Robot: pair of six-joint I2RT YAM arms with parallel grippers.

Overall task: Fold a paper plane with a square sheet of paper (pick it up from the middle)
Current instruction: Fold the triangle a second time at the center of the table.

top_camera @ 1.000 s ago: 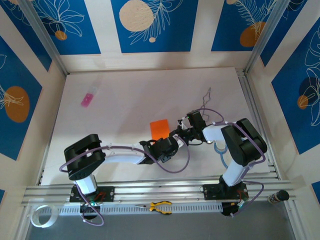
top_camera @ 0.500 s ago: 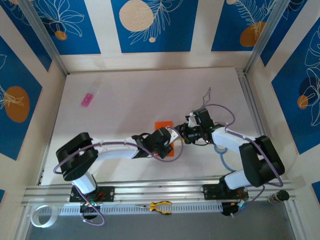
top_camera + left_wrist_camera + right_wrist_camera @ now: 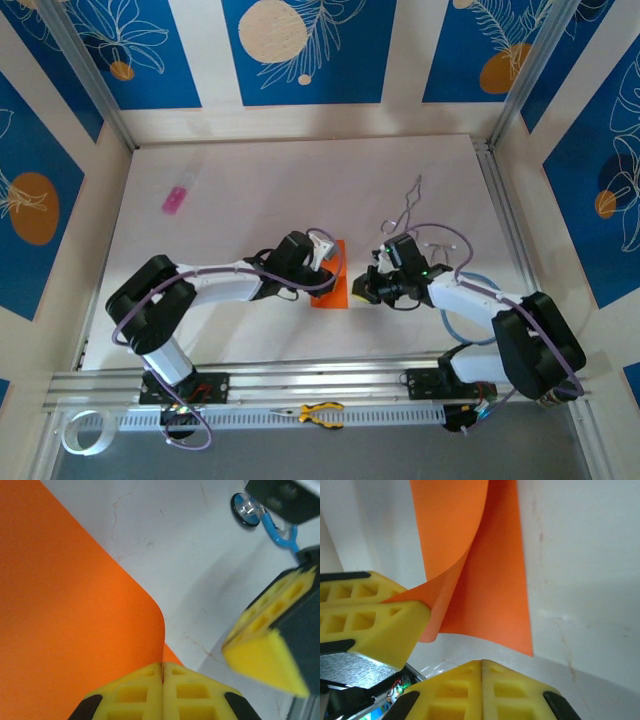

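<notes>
The square sheet of paper [image 3: 331, 288] is bright orange and lies mid-table with one side lifted. My left gripper [image 3: 327, 262] is shut on that lifted edge; in the left wrist view the paper [image 3: 65, 610] runs straight into the closed yellow fingertips [image 3: 162, 666]. The right wrist view shows the sheet [image 3: 490, 575] curling up from the table into the left gripper's yellow fingers [image 3: 375, 615]. My right gripper [image 3: 363, 288] sits just right of the sheet, shut with nothing in it; its fingertips [image 3: 481, 664] stop a little short of the paper's near edge.
A small pink object [image 3: 175, 199] lies far left. A bent wire [image 3: 410, 197] sits behind the right arm and a blue stethoscope partly under it. Yellow-handled pliers [image 3: 320, 412] and a tape roll [image 3: 80, 432] rest on the front rail.
The left gripper came onto the flat sheet, took its edge and lifted it. The right gripper moved nearer and right, opened briefly and shut again, empty.
</notes>
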